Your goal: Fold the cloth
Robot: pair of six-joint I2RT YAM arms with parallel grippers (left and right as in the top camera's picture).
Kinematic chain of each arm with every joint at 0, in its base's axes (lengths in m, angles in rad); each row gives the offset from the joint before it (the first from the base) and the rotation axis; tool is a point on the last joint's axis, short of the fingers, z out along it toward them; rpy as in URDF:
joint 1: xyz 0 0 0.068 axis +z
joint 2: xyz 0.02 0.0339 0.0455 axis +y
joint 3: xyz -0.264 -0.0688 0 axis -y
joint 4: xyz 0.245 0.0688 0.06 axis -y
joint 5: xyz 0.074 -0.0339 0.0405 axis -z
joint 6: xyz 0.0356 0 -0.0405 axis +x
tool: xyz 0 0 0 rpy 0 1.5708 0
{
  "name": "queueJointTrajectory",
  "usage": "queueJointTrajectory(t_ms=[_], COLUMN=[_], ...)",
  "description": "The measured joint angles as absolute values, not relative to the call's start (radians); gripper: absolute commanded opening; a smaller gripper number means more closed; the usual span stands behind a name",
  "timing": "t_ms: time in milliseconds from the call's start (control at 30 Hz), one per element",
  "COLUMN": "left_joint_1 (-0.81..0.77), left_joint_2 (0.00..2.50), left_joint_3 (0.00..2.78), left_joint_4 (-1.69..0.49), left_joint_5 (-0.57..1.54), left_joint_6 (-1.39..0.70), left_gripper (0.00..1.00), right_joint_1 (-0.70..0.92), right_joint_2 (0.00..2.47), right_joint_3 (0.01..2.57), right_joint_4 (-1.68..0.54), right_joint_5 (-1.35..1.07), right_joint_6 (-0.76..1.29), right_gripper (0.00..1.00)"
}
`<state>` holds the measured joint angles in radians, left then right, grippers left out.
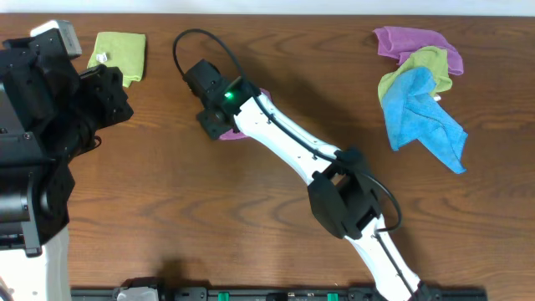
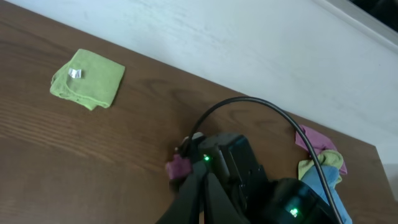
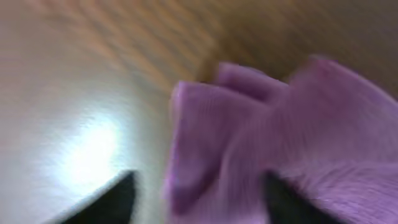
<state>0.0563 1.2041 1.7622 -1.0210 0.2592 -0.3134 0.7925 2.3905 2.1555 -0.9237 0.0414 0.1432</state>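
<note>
Purple cloth (image 3: 280, 112) sits bunched below our right gripper (image 3: 205, 196), jaws spread; if a finger snags, we may drag it crooked.

Dark brown wood grain runs all across the tabletop (image 1: 167, 209). The cloth (image 1: 232, 134) shows pinkish-purple, nubbly up close. At the far-left corner, a lime square (image 1: 119, 54) carries a white tag (image 1: 102, 57). The far-right pile has purple (image 1: 418, 42), lime (image 1: 414, 71) and bright blue (image 1: 422, 113) pieces. The right arm (image 1: 284, 138) is white with black joints, its light (image 1: 227, 94) glowing green.
</note>
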Motion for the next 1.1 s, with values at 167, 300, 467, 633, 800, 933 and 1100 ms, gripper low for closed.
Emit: queueJointTrajectory(t_ms=[167, 300, 467, 633, 800, 933, 1100], left_joint_1=[0.056, 0.056, 0.056, 0.056, 0.056, 0.056, 0.050], left_joint_2=[1.204, 1.205, 1.240, 1.332, 1.484, 1.606, 1.748], left_joint_3=[1.762, 1.762, 1.757, 1.607, 1.401, 1.315, 1.291], left_joint_4=[-1.022, -1.028, -1.042, -0.966, -0.781, -0.658, -0.580], left_joint_5=[0.260, 0.251, 0.191, 0.268, 0.415, 0.545, 0.692], left_joint_6=[-0.310, -0.290, -0.265, -0.252, -0.254, -0.284, -0.308], left_gripper=[0.06, 0.06, 0.11, 0.52, 0.97, 0.95, 0.95], right_joint_1=[0.796, 0.789, 0.731, 0.595, 0.476, 0.455, 0.454], right_joint_2=[2.391, 2.391, 2.388, 2.386, 2.385, 2.385, 2.385], right_joint_3=[2.157, 2.193, 2.338, 2.374, 2.359, 2.315, 2.241], right_joint_4=[-0.908, -0.947, -1.085, -1.195, -1.201, -1.193, -1.142], right_joint_5=[-0.032, -0.041, 0.054, 0.086, 0.067, 0.050, -0.004], right_joint_6=[0.138, 0.134, 0.137, 0.137, 0.138, 0.137, 0.136], right_gripper=[0.92, 0.36, 0.01, 0.01, 0.01, 0.01, 0.01])
